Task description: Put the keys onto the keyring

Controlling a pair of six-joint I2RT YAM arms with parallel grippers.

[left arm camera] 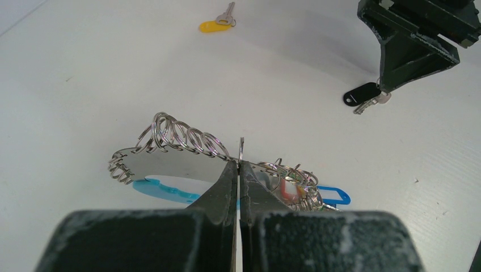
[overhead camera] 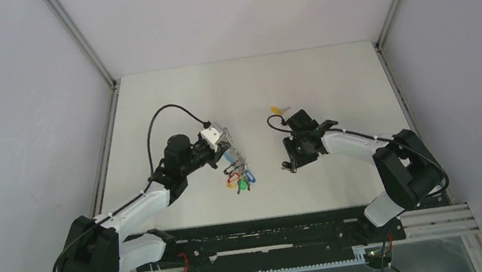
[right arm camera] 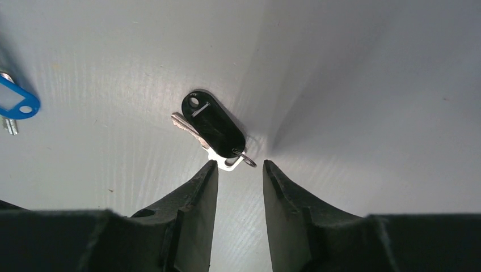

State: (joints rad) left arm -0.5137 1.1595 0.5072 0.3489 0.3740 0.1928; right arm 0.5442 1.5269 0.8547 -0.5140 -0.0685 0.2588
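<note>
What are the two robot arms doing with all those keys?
The left claw is pinched shut on the keyring, a bunch of metal loops with coloured tags. The right claw is open, right by a key with a black tag lying on the table. A key with a yellow tag lies farther off, untouched.

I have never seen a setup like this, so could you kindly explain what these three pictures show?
Two black-and-white robot arms stand at a white table. The overhead picture looks down on both; the other two come from cameras on each wrist, showing that arm's own fingers. The left gripper is shut on the keyring, a bunch of metal loops with coloured tags. The right gripper is open, just short of a silver key with a black plastic tag lying on the table. A second key with a yellow tag lies farther off.
</note>
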